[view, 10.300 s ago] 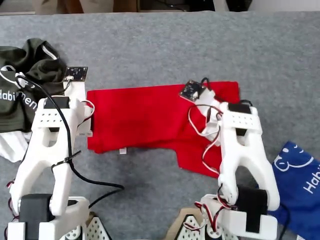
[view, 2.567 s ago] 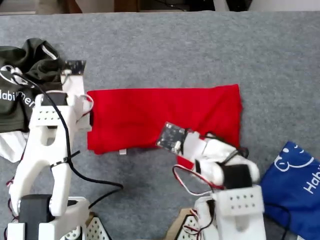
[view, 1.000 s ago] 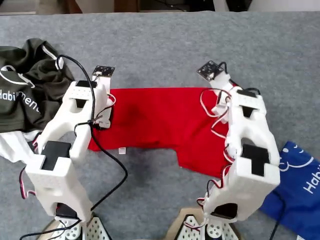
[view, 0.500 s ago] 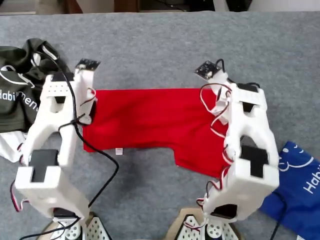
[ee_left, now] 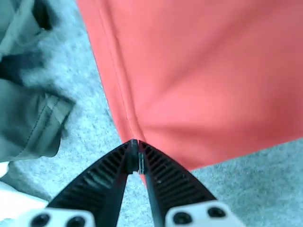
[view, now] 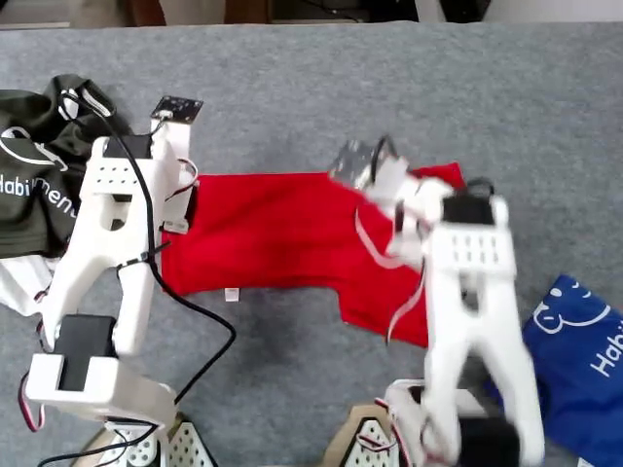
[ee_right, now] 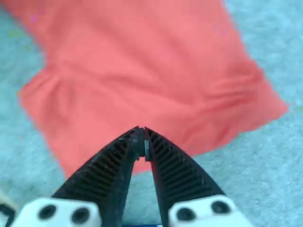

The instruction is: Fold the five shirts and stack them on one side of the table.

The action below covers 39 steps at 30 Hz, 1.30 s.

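A slip or bunching can be expected if the red shirt (view: 282, 229) is pulled unevenly. Its left edge is pinched by the left hand (ee_left: 133, 156). The right hand (ee_right: 141, 142) is pressed together over the right part; a hold cannot be told. The shirt is laid mid-tabletop (view: 321, 88), its long axis left to right.

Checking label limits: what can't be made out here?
Blue shirt: cut off by the high view's right edge, partly behind the right arm.
Green shirt: cut off by the left edge.
White cloth: mostly under the green shirt and left arm.
Red shirt: whether either arm's shut jaws pinch it; tips cover the contact in both wrist views.
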Each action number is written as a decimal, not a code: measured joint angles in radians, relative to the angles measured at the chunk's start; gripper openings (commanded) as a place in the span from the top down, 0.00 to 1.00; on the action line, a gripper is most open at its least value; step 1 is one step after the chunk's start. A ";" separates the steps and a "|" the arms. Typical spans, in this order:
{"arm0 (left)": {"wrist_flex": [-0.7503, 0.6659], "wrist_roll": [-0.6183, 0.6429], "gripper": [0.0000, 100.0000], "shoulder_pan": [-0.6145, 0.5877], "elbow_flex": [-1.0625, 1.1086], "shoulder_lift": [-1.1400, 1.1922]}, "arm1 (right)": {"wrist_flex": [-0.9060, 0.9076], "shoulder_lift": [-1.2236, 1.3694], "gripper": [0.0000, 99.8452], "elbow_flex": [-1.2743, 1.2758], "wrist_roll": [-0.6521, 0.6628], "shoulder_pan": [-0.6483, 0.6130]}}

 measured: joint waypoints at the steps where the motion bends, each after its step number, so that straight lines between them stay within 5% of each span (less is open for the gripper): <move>1: 0.000 -0.003 0.98 0.000 0.014 -0.012 | 0.006 -0.061 0.90 0.058 0.011 -0.005; 14: 0.000 -0.058 0.98 -0.032 0.222 -0.233 | 0.195 -0.671 0.84 0.605 0.232 -0.011; 39: 0.000 -0.025 0.98 -0.034 0.262 -0.244 | 0.063 -0.727 0.78 0.747 0.341 -0.011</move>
